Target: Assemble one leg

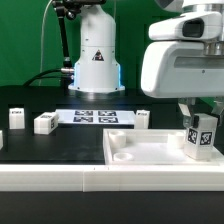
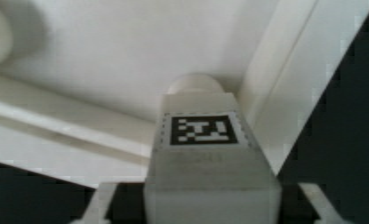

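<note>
A white leg (image 1: 200, 139) with a square tag stands slightly tilted at the right end of the large white rimmed tray piece (image 1: 130, 158), its lower end in the tray near the rim. My gripper (image 1: 200, 122) is straight above it, with a finger on each side of the leg's top. In the wrist view the leg (image 2: 207, 150) fills the middle and its far end meets the tray (image 2: 92, 60) near a corner. My gripper (image 2: 209, 192) straddles the leg, and its fingers are closed on the leg.
Four more legs lie on the black table behind the tray: three at the exterior view's left (image 1: 15, 120) (image 1: 45, 122) and one in the middle (image 1: 143, 118). The marker board (image 1: 95, 117) lies between them. The robot base (image 1: 97, 55) stands at the back.
</note>
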{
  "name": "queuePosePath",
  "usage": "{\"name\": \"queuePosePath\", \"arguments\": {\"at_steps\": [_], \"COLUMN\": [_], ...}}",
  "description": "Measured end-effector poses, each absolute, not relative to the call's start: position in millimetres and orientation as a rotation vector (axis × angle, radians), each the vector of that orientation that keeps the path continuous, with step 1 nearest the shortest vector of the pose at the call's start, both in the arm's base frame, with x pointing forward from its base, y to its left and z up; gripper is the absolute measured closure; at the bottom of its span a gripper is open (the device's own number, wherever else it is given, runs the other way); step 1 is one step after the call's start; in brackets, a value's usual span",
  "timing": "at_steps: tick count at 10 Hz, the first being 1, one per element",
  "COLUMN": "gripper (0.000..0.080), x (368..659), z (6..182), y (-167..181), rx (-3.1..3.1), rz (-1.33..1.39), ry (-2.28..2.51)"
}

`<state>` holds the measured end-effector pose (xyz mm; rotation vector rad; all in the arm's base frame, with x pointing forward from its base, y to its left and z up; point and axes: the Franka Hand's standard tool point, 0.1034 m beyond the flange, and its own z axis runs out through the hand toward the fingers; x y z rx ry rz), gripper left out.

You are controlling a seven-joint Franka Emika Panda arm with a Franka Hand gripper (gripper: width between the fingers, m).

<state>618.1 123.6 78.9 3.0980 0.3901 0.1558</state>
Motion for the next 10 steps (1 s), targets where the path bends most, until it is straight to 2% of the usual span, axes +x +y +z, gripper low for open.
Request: {"name": "queuePosePath", "arguments": {"at_steps": [7, 10], "gripper": [0.0508, 0.0507], "x": [618.6, 619.6], "z": [76.9, 76.8], "y": [121.6, 117.4], "rx": [2.987, 2.914], "rz": [0.163, 0.142], "ry": [-1.055, -1.314]}}
